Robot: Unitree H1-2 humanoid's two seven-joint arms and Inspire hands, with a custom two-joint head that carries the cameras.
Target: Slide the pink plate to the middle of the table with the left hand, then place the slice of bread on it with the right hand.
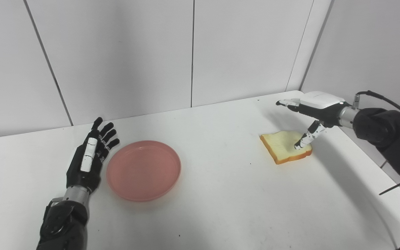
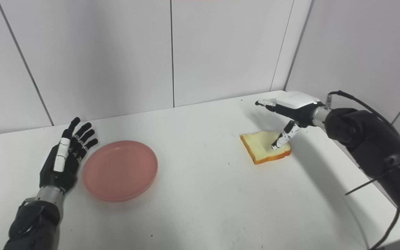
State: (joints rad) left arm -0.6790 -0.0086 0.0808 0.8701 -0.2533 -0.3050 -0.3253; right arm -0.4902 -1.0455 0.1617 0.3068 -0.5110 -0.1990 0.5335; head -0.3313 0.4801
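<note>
Two hands at work on my white table [image 1: 221, 194]: my left hand [image 1: 89, 158], fingers spread and holding nothing, lies just beside the pink plate [image 1: 143, 170] at lower left. At right, my right hand [image 1: 313, 111] hovers wide above the slice of bread [image 1: 283, 147], thumb tip not yet touching its top.
</note>
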